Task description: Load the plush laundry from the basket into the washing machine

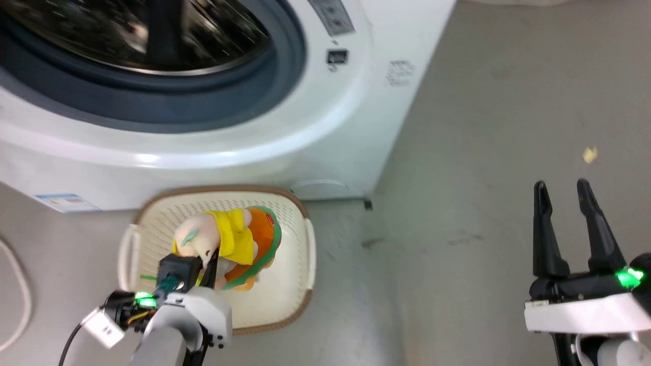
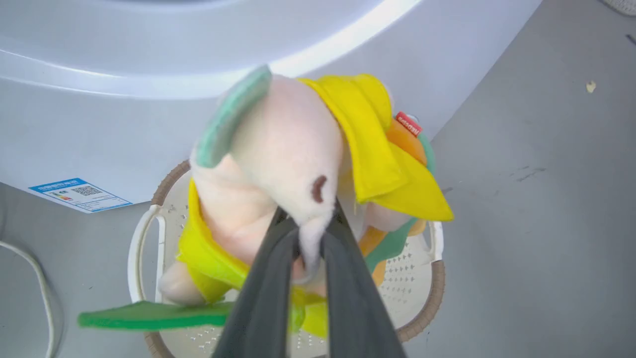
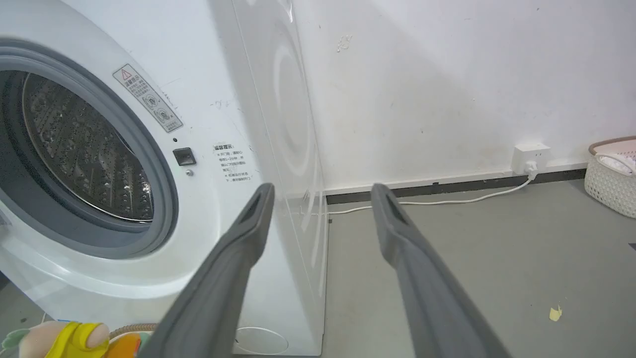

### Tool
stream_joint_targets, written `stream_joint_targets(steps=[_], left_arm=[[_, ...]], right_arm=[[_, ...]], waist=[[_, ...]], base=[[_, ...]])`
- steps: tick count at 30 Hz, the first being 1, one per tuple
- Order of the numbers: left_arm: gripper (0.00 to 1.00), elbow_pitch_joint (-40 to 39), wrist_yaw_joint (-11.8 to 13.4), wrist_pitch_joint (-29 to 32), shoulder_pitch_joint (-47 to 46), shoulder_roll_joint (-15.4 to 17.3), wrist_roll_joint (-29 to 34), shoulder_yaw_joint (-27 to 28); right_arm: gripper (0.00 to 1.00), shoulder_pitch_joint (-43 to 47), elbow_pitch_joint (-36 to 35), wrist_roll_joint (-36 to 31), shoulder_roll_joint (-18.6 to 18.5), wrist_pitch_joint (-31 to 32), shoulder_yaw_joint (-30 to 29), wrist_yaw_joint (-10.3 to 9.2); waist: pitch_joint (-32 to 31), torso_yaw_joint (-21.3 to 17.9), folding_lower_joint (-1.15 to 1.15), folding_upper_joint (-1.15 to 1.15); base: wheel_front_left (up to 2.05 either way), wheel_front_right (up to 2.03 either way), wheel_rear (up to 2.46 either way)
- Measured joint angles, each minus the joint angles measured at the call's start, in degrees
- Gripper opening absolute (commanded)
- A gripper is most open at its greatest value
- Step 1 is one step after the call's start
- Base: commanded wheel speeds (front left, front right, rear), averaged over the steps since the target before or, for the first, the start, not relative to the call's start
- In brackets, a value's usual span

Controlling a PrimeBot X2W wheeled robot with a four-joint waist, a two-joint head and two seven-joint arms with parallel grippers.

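Okay, my left tool (image 2: 312, 221) clamps the toy (image 2: 268, 159), soft and light, by a thin fold of head; could slip; right tool (image 1: 561, 185) stands apart.

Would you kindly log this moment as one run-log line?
left gripper: shut on peach-headed yellow-jacketed plush toy over cream perforated basket | right gripper: open, empty | white front-load washing machine: drum exposed

Left gripper (image 2: 310, 233) pinches the plush laundry (image 2: 278, 164) above the basket (image 2: 144, 233), beside the washing machine (image 2: 99, 124)
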Motion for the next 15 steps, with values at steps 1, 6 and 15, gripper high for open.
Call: stream_joint_targets(steps=[1, 6, 15], left_arm=[[0.00, -1.9, 0.0, 0.0, 1.3, -0.2, -0.6, 0.8], [0.00, -12.5, -0.1, 0.0, 7.5, -1.4, -1.2, 4.5], [0.00, -35.7, -3.1, 0.0, 15.5, -5.1, 0.4, 10.2]], right_arm=[[1.00, 0.4, 0.2, -0.2, 0.0, 0.0, -0.1, 0.00], [1.00, 2.5, 0.7, -0.5, 0.0, 0.0, -0.1, 0.00], [1.00, 3.7, 1.0, -0.8, 0.0, 0.0, 0.9, 0.00]], waist=[[-0.9, 0.6, 0.00, 0.00], [-5.2, 2.9, 0.00, 0.00], [-9.8, 3.9, 0.02, 0.00]], base=[[0.00, 0.00, 0.00], [0.00, 0.00, 0.00], [0.00, 0.00, 0.00]])
